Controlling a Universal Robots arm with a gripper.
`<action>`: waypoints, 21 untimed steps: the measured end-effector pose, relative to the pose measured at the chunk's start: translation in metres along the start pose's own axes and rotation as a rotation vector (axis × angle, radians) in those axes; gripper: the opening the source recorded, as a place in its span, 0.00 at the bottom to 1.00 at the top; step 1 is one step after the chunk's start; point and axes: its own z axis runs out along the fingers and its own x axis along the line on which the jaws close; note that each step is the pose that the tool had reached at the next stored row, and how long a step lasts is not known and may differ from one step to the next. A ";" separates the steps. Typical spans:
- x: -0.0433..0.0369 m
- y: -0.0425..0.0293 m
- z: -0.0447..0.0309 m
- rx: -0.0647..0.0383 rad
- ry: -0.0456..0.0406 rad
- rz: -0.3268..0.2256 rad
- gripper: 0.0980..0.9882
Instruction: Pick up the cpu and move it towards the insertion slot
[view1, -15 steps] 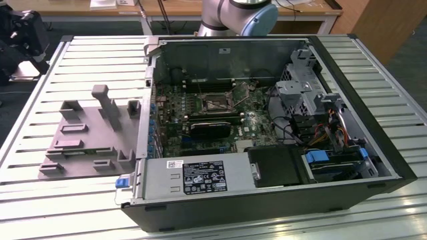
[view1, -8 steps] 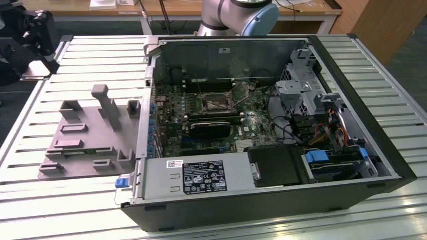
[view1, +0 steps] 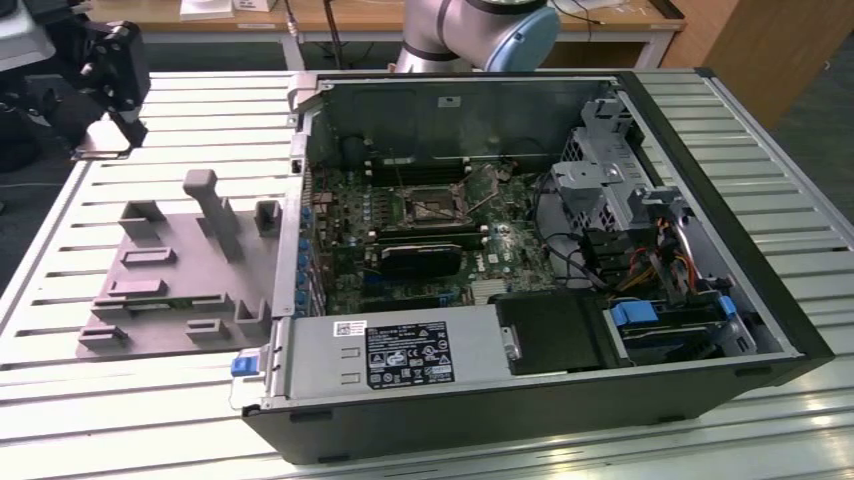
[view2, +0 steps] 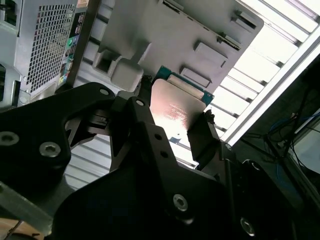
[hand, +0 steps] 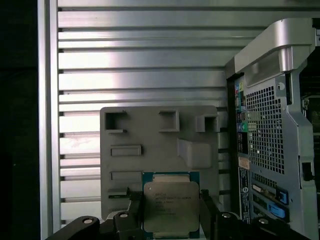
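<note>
We list the cpu (hand: 171, 207): silver lid, green rim, clamped at two opposite edges by the gripper (hand: 171, 216), whose black fingers (hand: 206, 212) we find closed to the chip's width in both wrist views. Lid print: we cannot read it. Behind it lies the grey fixture plate (hand: 150, 135), beside the computer case (hand: 272, 130). The insertion slot (view1: 434, 205) sits inside that case, well apart to the exterior view's right of the plate. The white power supply label (view1: 407, 352) is unreadable.

Glossy metal-topped cpu (hand: 171, 205), matt grey plastic fixture plate (hand: 150, 131).
</note>
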 end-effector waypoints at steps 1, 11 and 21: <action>-0.0036 0.0002 0.0002 0.000 0.0002 0.000 0.49; -0.0427 0.0021 0.0022 0.000 0.0032 0.000 0.49; -0.0869 0.0043 0.0043 0.000 0.0072 0.000 0.49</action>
